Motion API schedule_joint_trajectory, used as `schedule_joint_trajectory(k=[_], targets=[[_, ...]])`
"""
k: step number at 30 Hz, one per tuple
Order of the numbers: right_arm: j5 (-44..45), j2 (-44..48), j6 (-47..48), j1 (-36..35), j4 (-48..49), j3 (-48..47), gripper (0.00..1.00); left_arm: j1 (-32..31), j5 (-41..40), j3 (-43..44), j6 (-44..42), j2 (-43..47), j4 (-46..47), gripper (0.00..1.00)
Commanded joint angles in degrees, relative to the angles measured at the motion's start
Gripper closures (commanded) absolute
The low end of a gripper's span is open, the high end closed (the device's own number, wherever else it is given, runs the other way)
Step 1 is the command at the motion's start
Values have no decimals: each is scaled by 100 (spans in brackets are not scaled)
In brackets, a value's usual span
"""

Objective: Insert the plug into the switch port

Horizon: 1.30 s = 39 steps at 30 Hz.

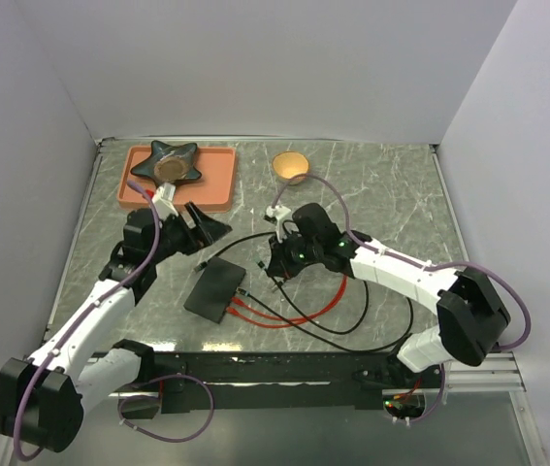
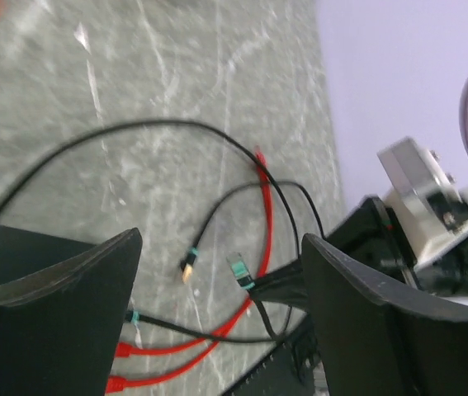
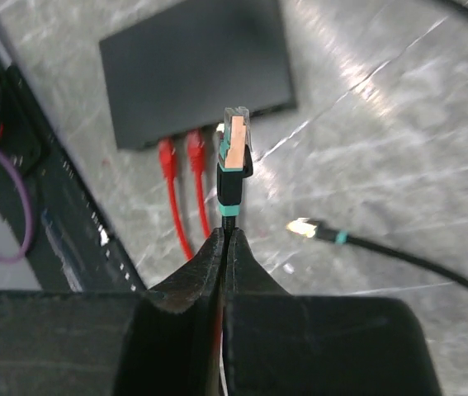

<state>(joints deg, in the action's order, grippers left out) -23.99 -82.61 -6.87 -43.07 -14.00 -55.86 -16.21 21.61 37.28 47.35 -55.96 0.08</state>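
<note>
The flat black switch box (image 1: 214, 291) lies on the marble table. Its port edge faces my right gripper, with two red plugs (image 3: 180, 154) seated in it. The box also shows in the right wrist view (image 3: 196, 70). My right gripper (image 3: 225, 235) is shut on a black cable just behind its teal band. The plug (image 3: 235, 148) sticks out forward, raised and a short way short of the port edge, beside the red plugs. In the top view my right gripper (image 1: 273, 272) sits just right of the box. My left gripper (image 1: 209, 238) is open and empty, behind the box; the held plug (image 2: 239, 268) shows between its fingers (image 2: 68, 289).
A second loose plug (image 3: 304, 227) on a black cable lies on the table right of the held one. Red cables (image 1: 294, 320) loop toward the near edge. A salmon tray (image 1: 218, 184) with a dark star dish and an orange cup (image 1: 291, 167) stand at the back. A black rail (image 1: 284, 369) lines the near edge.
</note>
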Motion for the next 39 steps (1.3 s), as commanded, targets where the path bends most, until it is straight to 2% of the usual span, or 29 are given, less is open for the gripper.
schedule_joint_trajectory(k=[1,5,12,17,21,28,34,37,38,39], targets=[[-676,517,-253,36,907,486,100,-23,889,-859,406,531,1124,17],[-634,781,-411,27,1101,874,100,-32,609,-1573,880,1359,1425,16],[-212,1080,-411,-105,934,928,100,-119,397,-1487,846,1642,819,19],[280,1054,-376,-342,645,743,100,-453,266,-1346,899,1063,810,23],[920,958,-315,-641,390,489,100,-1128,-129,-890,863,579,669,21],[1668,781,-341,-1089,55,198,100,-1780,-569,-564,942,-220,704,22],[1915,649,-385,-1212,2,110,100,-2123,-736,-450,1004,-608,889,33],[1942,676,-385,-1256,20,136,100,-2220,-850,-423,1013,-687,994,42],[1959,676,-402,-1265,11,136,100,-2229,-868,-423,1013,-714,1020,52],[1959,693,-394,-1274,11,154,100,-2264,-877,-414,1013,-723,1090,57]])
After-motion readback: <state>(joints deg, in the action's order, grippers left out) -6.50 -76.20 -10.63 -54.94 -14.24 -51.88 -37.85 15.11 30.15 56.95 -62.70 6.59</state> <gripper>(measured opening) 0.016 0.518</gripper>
